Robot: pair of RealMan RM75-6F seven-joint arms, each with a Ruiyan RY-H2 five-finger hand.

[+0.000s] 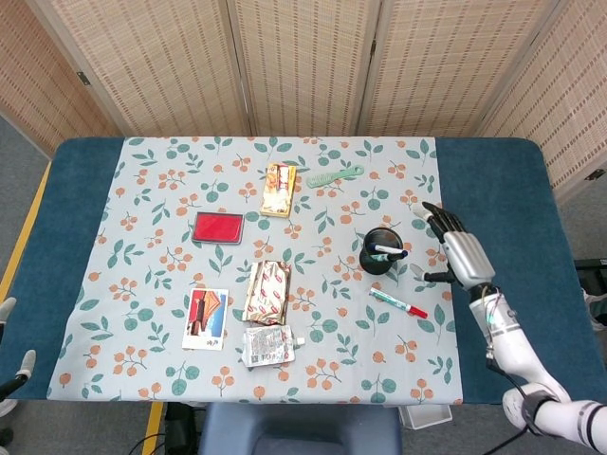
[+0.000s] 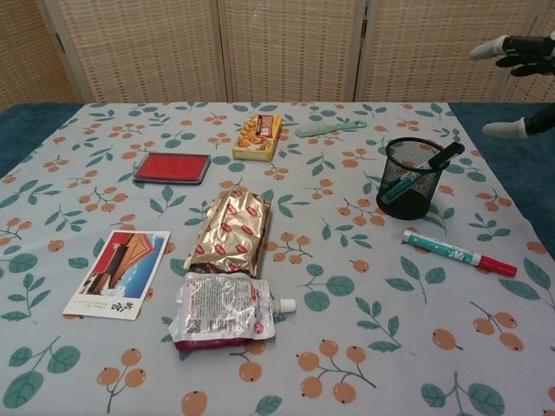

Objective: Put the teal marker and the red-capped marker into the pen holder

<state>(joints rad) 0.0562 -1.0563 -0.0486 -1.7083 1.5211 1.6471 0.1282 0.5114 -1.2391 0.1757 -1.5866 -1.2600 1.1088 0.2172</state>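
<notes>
Now the teal marker (image 2: 414, 172) leans inside the black mesh pen holder (image 2: 409, 182); the red-capped marker (image 2: 460, 253) lies just beside it on the worktop; the right hand (image 1: 459, 252) hovers empty, fingers spread.

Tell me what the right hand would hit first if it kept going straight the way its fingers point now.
Probably nothing. In the head view the right hand is open, fingers pointing toward the table's far edge and slightly left, past the right of the pen holder. Only bare tablecloth lies ahead, though its height is unclear.
</notes>
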